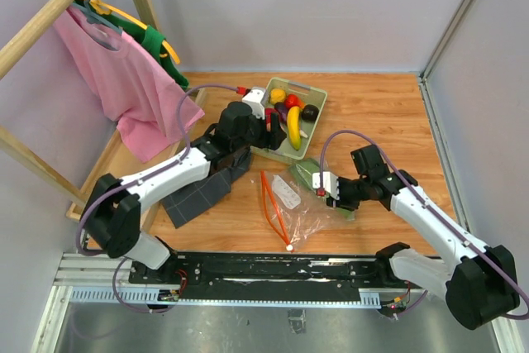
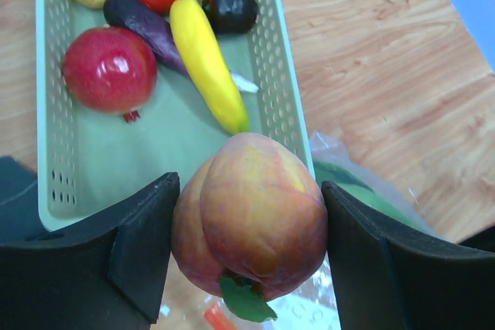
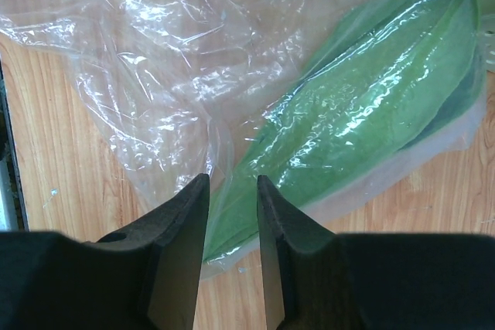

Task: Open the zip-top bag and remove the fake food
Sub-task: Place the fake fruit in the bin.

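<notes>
My left gripper (image 2: 249, 183) is shut on a peach-coloured toy fruit (image 2: 251, 222) with a green leaf, held just above the near end of the pale green tray (image 2: 280, 75). The tray holds fake food: a red round fruit (image 2: 108, 67), a banana (image 2: 207, 63), a purple piece (image 2: 143, 25) and others. The zip-top bag (image 1: 302, 208) lies crumpled on the table, its orange-red zip strip (image 1: 269, 196) to the left. My right gripper (image 3: 232, 183) hovers part open at the bag's end, with the tip of the long green leafy piece (image 3: 363, 106) inside between its fingers.
A pink shirt (image 1: 124, 80) hangs on a wooden rack at the left. A dark grey cloth (image 1: 202, 192) lies under the left arm. Grey walls close the back and right sides, and a metal rail (image 1: 273, 266) runs along the near edge.
</notes>
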`<state>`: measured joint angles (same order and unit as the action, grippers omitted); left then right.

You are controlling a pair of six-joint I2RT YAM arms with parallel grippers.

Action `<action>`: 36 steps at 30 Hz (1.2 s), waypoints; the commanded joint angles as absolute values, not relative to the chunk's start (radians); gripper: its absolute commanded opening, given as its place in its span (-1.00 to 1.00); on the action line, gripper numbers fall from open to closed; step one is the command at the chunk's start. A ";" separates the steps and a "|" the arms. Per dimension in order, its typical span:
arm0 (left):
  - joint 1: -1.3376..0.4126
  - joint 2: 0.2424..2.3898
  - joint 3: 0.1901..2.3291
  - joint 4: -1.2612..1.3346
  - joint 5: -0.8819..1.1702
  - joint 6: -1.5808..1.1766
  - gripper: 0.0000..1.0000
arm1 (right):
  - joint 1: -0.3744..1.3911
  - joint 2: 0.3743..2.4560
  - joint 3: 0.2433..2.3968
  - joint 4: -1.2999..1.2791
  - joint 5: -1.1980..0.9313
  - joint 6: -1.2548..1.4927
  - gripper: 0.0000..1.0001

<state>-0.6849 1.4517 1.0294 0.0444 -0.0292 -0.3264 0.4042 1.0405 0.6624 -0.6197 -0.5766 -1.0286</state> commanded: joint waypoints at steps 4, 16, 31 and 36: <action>-0.669 1.621 1.163 0.123 -0.089 -0.281 -0.40 | 0.373 1.016 0.686 -0.653 -0.606 -1.045 -0.34; -0.669 1.863 1.377 0.011 -0.191 -0.264 -0.40 | 0.355 1.012 0.686 -0.657 -0.612 -1.050 -0.33; -0.669 2.054 1.587 -0.149 -0.297 -0.265 0.70 | 0.342 1.012 0.687 -0.660 -0.621 -1.051 -0.33; -0.669 2.068 1.609 -0.153 -0.296 -0.267 0.90 | 0.338 1.012 0.688 -0.663 -0.623 -1.052 -0.33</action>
